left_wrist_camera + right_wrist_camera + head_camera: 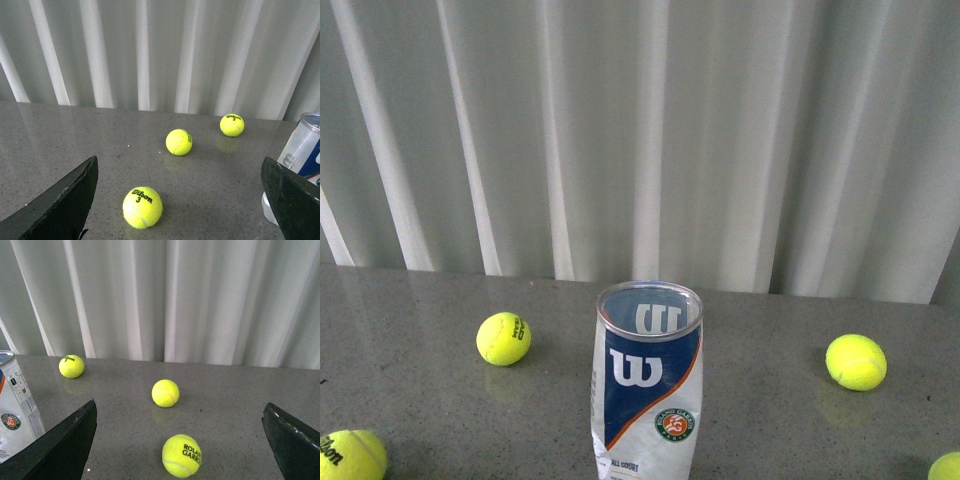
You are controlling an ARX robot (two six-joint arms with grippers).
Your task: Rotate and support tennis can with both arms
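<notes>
The tennis can (648,385) stands upright at the front middle of the grey table, open silver rim up, with the blue-white W label, orange stripe and round Roland-Garros logo facing the front view. No arm shows in the front view. My left gripper (180,200) is open and empty. The can (300,155) stands just beyond one of its fingers (292,200). My right gripper (180,440) is open and empty. The can (15,410) stands just beyond one of its fingers (60,450). Neither gripper touches the can.
Several yellow tennis balls lie on the table: one left of the can (504,338), one right (856,361), one at the front left corner (350,456), one at the front right edge (948,466). A white pleated curtain (640,130) hangs behind.
</notes>
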